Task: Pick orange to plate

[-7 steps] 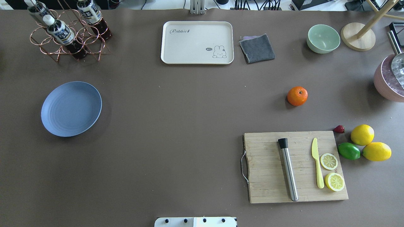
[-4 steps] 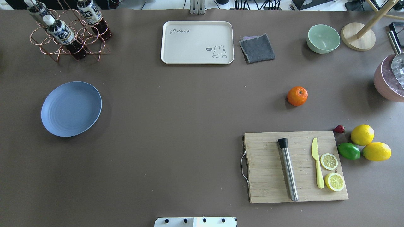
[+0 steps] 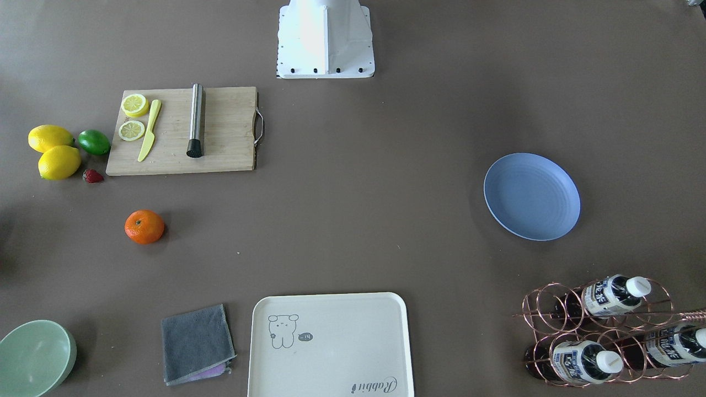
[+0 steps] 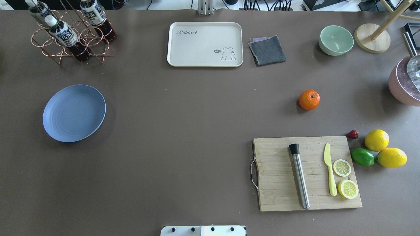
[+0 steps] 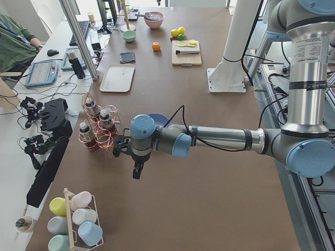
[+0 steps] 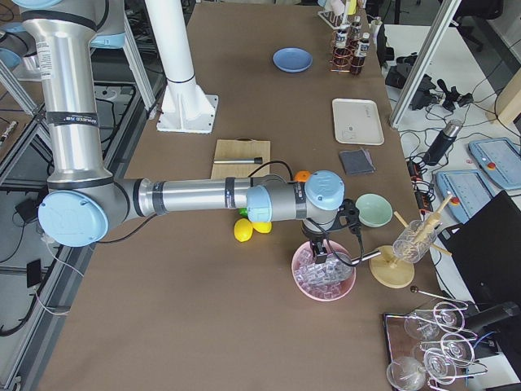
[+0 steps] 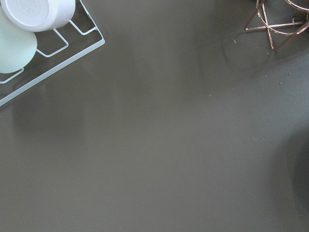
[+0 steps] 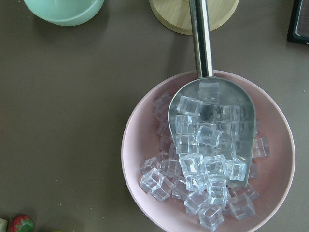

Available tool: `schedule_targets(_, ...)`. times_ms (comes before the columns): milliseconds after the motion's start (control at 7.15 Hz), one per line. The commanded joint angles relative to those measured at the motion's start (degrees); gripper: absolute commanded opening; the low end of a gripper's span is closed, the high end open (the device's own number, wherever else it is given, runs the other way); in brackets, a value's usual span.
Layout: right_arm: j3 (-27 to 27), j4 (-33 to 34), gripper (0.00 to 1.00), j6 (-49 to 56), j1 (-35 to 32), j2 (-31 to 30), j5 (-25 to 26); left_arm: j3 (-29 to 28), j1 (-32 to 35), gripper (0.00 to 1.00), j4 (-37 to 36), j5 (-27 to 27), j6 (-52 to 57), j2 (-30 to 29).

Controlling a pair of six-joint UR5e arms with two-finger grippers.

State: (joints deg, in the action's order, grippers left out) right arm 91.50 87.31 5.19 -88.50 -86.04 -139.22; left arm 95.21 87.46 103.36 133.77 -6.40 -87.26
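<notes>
The orange [image 4: 309,100] lies alone on the brown table, right of centre, beyond the cutting board; the front-facing view shows the orange [image 3: 144,226] too. Far off at the left sits the blue plate [image 4: 74,113], with nothing on it, also plain in the front-facing view as the plate [image 3: 531,196]. Neither gripper shows in the overhead or front-facing views. In the exterior left view my left gripper [image 5: 137,170] hangs over bare table near the bottle rack. In the exterior right view my right gripper [image 6: 318,248] hovers above the pink ice bowl. Whether either is open or shut, I cannot tell.
A wooden cutting board [image 4: 279,196] carries a metal muddler, a yellow knife and lemon slices. Two lemons [image 4: 376,140], a lime [image 4: 362,157] and a strawberry lie right of it. At the back stand a cream tray [image 4: 204,44], grey cloth [image 4: 267,50], green bowl [image 4: 336,40] and bottle rack [image 4: 70,36]. The pink ice bowl [image 8: 140,140] holds a scoop.
</notes>
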Motion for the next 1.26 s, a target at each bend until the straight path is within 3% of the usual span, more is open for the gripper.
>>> schedule_targets(0,0.08,0.05,1.0,0.0,0.0,-0.01,-0.09,-0.02,-0.01,0.98,0.0,0.0,0.16,-0.01)
schedule_targets(1119,0.17,-0.04,1.0,0.0,0.0,-0.1,-0.88,-0.46,-0.01,0.98,0.0,0.09,0.24,-1.14)
